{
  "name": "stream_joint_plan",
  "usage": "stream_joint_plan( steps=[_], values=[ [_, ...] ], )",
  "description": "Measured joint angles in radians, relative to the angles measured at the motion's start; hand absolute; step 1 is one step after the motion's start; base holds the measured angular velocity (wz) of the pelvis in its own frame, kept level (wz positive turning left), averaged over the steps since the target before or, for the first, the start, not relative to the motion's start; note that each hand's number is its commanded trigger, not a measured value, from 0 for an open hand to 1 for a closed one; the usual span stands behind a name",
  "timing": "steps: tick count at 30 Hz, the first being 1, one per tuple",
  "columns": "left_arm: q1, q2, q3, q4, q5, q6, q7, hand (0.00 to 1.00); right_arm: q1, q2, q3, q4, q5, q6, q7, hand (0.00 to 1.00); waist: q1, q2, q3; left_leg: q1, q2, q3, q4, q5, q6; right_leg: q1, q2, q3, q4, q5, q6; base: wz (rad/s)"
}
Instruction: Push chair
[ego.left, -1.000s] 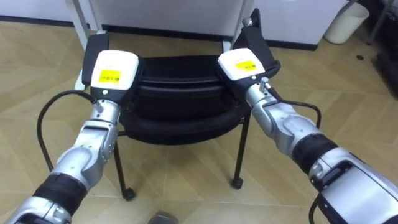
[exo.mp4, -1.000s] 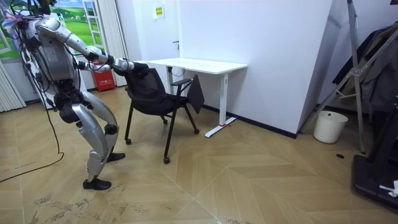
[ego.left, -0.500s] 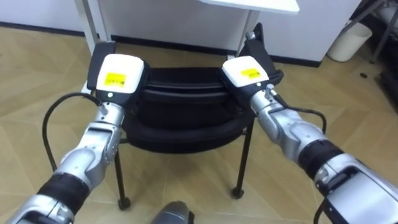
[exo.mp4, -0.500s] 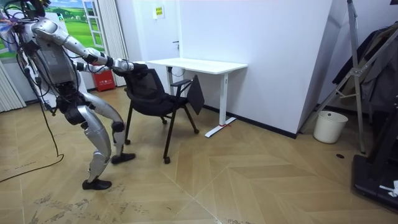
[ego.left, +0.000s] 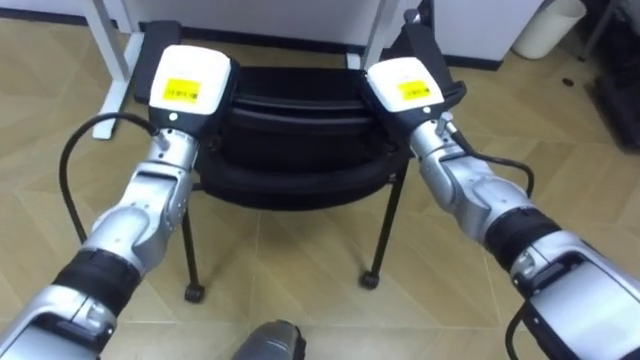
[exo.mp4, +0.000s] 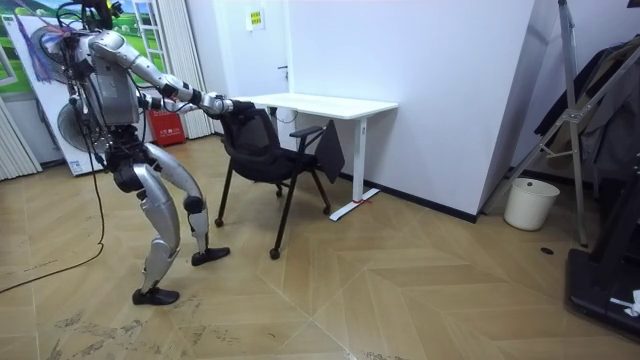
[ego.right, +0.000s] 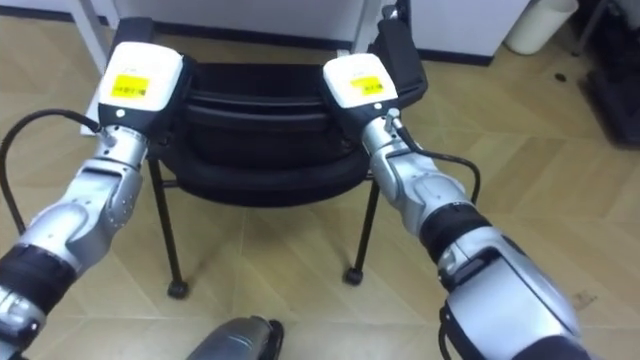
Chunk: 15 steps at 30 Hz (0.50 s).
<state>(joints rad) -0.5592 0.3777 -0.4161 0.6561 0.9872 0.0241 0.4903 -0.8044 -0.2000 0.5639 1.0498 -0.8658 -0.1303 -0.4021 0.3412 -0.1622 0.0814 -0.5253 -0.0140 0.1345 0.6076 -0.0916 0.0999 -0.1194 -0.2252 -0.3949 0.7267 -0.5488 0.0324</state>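
Left hand (ego.left: 190, 85) and right hand (ego.left: 405, 88) rest on the top corners of the chair (ego.left: 290, 165) back, spread wide for a square push (whether they grip: cannot tell). Chair stands on the floor (ego.left: 300, 260), seat toward the desk (exo.mp4: 330, 104) front edge.

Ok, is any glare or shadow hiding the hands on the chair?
Left eye view: the light is even, with no glare over the left hand, the right hand or the chair. Room view: no hard shadow on the wooden floor under the chair.
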Motion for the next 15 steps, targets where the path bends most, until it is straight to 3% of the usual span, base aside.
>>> stream_joint_plan(
  steps=[3,4,7,9,12,13,15],
  values=[
    [-0.006,-0.006,0.002,0.004,-0.003,0.0,-0.007,1.0,-0.001,-0.004,-0.006,-0.003,0.0,0.001,-0.003,1.0,-0.009,0.004,0.001,0.002,-0.019,0.016,0.038,-0.045,0.019,-0.003,-0.032,0.019,0.038,-0.004,0.028,-0.14],
    [-0.01,-0.013,0.0,0.012,-0.007,0.0,-0.007,1.0,0.0,-0.006,-0.006,-0.003,0.001,0.005,-0.003,1.0,-0.01,0.017,0.0087,0.006,-0.019,0.018,0.072,-0.072,0.03,-0.01,-0.044,0.023,0.099,0.004,0.028,-0.14],
    [-0.012,-0.018,-0.008,0.03,-0.014,-0.011,-0.008,1.0,0.009,-0.009,-0.005,-0.003,0.0,0.007,0.001,1.0,-0.025,0.046,0.0118,0.018,-0.018,0.018,0.127,-0.114,0.047,-0.069,-0.091,0.045,0.295,0.101,0.028,0.06],
    [-0.013,-0.018,-0.008,0.04,-0.021,-0.019,-0.007,1.0,0.01,-0.007,-0.005,-0.003,-0.003,0.007,0.002,1.0,-0.037,0.063,0.0123,0.019,-0.027,-0.005,0.138,-0.122,0.047,-0.087,-0.088,0.051,0.343,0.153,0.022,0.22],
    [-0.027,-0.018,-0.018,0.06,-0.031,-0.028,0.002,1.0,0.011,-0.008,-0.005,-0.001,0.001,0.009,-0.005,1.0,-0.06,0.071,0.0147,0.018,-0.085,-0.08,0.13,-0.122,0.046,-0.143,-0.078,0.097,0.42,0.242,0.003,0.19],
    [-0.041,-0.022,-0.025,0.079,-0.035,-0.033,0.006,1.0,0.011,-0.009,-0.005,0.006,0.001,0.01,-0.016,1.0,-0.061,0.078,0.0169,0.019,-0.105,-0.116,0.122,-0.122,0.046,-0.173,-0.06,0.128,0.443,0.274,-0.004,0.0],
    [-0.051,-0.023,-0.03,0.092,-0.039,-0.038,0.016,1.0,0.011,-0.008,-0.006,0.006,0.0,0.015,-0.031,1.0,-0.059,0.089,0.0185,0.018,-0.119,-0.164,0.108,-0.119,0.042,-0.235,-0.025,0.149,0.432,0.264,0.005,0.03]
  ],
)
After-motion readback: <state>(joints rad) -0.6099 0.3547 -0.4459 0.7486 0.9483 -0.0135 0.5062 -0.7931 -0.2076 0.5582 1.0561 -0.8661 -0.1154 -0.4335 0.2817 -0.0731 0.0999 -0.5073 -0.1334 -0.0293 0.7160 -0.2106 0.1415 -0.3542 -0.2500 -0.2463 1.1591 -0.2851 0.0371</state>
